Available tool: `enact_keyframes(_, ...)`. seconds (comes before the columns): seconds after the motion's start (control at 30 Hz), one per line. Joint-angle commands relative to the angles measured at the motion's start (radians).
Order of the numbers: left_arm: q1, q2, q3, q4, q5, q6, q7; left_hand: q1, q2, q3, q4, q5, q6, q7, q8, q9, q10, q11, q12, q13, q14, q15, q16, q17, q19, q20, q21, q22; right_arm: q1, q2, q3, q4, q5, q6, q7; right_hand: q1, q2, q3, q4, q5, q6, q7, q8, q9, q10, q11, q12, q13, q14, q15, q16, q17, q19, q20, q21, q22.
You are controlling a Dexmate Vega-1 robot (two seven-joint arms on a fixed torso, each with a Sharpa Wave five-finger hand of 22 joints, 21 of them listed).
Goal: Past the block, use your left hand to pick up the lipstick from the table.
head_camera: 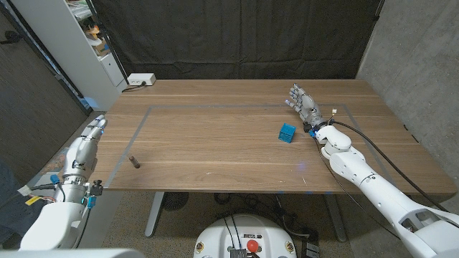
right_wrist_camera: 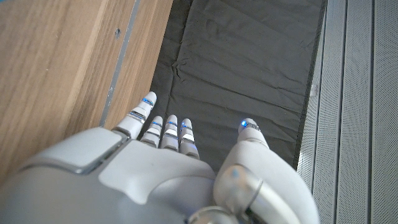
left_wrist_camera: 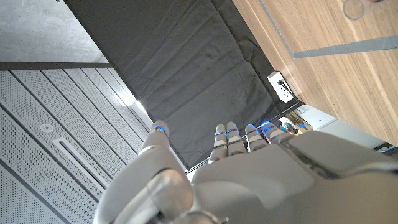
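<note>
A small dark lipstick point(head_camera: 134, 161) lies on the wooden table point(head_camera: 215, 143) near its front left, just inside the grey tape line. A blue block point(head_camera: 287, 132) sits right of the middle. My left hand point(head_camera: 90, 137) hovers at the table's left edge, fingers straight and apart, holding nothing, a short way left of the lipstick. My right hand point(head_camera: 304, 104) is raised open behind and to the right of the block, fingers spread. The left hand point(left_wrist_camera: 236, 168) and the right hand point(right_wrist_camera: 168, 162) show from behind in their wrist views, fingers extended.
A grey tape rectangle point(head_camera: 215, 107) marks the table. A white power box point(head_camera: 140, 79) sits at the back left corner. A white shelf point(head_camera: 79, 43) stands to the left and a black curtain point(head_camera: 237, 36) hangs behind.
</note>
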Motion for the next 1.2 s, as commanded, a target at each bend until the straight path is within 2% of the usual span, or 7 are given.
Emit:
enact_keyframes(0.03, 0.007, -0.015, -0.006, 0.008, 0.008, 0.006, 0.003, 0.012, 0.001, 0.0, -0.005, -0.005, 0.006, 0.0, -0.003, 0.005, 0.007, -0.001, 0.003, 0.005, 0.005, 0.0, 0.003, 0.003, -0.003, 0.01, 0.007, 0.002, -0.003, -0.002, -0.003, 0.0, -0.005, -0.001, 0.0, 0.005, 0.007, 0.002, -0.004, 0.007, 0.004, -0.006, -0.002, 0.006, -0.003, -0.004, 0.001, 0.003, 0.0, 0.009, 0.001, 0.003, -0.003, -0.001, 0.003, 0.004)
enact_keyframes(0.4, 0.001, -0.014, 0.001, 0.024, 0.009, 0.01, 0.007, 0.016, 0.001, 0.0, -0.005, -0.005, 0.011, -0.001, -0.002, 0.005, 0.012, -0.004, 0.004, 0.005, 0.007, -0.003, 0.004, 0.003, -0.005, 0.011, 0.006, 0.002, -0.006, -0.006, 0.0, -0.009, -0.001, -0.007, -0.002, 0.006, 0.007, 0.001, -0.005, 0.007, 0.005, -0.008, -0.002, 0.006, -0.001, -0.003, 0.001, 0.003, 0.004, 0.002, 0.002, 0.002, -0.004, -0.003, 0.003, 0.004)
enact_keyframes(1.2, 0.041, -0.027, -0.039, 0.005, 0.06, 0.048, 0.041, 0.031, 0.003, 0.004, -0.01, -0.005, 0.013, -0.003, -0.002, 0.006, 0.013, -0.008, 0.003, 0.005, 0.008, -0.004, 0.004, 0.003, -0.008, 0.015, 0.006, 0.002, -0.008, -0.003, -0.007, -0.019, -0.008, -0.013, -0.011, 0.005, 0.008, 0.001, -0.007, 0.008, 0.005, -0.007, -0.002, 0.006, -0.001, -0.005, 0.001, 0.003, 0.005, 0.002, 0.002, 0.002, -0.004, -0.003, 0.003, 0.004)
